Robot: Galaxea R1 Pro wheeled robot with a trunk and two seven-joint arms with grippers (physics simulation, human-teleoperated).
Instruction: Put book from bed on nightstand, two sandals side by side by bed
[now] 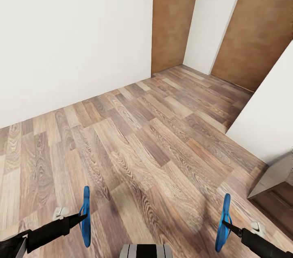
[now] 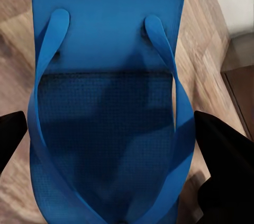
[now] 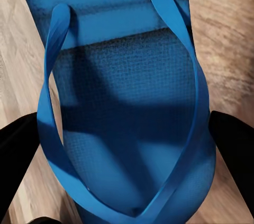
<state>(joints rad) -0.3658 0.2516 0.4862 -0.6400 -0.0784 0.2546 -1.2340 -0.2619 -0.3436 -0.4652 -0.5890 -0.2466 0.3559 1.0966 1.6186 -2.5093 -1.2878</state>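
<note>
Your left claw [image 1: 82, 218] pinches one bright blue flat flip-flop sandal [image 1: 86, 216] edge-up above the wood-plank floor [image 1: 154, 136]; your right claw [image 1: 226, 224] pinches the other sandal [image 1: 224, 223]. Thin grips could slip while driving.

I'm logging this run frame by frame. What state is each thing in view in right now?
Left sandal: held off the floor on edge, in the left gripper.
Right sandal: held off the floor on edge, in the right gripper.
Left brown door: shut.
Right brown door: shut, as far as visible.
Wood-plank floor: bare where it shows.
</note>
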